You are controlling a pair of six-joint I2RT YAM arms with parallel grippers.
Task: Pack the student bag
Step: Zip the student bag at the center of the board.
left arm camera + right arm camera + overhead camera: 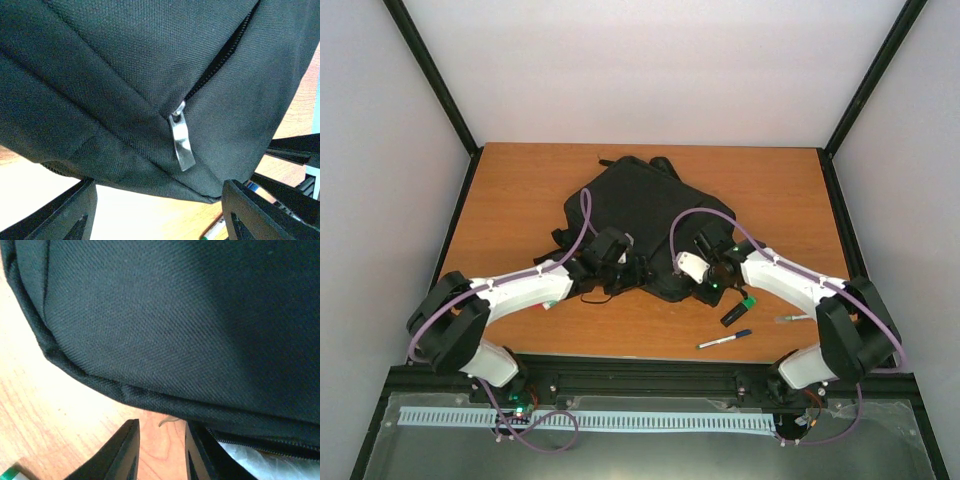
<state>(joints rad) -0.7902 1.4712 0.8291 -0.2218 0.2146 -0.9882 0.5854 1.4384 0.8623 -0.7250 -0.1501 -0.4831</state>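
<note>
Left wrist view: the left claw (160,186) is released. Its two dark fingers (60,215) stand far apart and nothing is between them. Just beyond them is the near edge of the student bag (125,60), where a silvery zipper pull (181,141) points down at the end of a partly open zipper (220,60).

In the right wrist view the right claw (161,435) is parted only a little and grasps nothing. Bare wood of the worktop (45,405) shows in the gap, and a seam of the bag lies just past the fingertips.

From above, the bag lies in the middle of the worktop with both claws at its near edge. A pen (724,340) and a black marker (738,310) lie on the wood near the right arm, apart from the bag.
</note>
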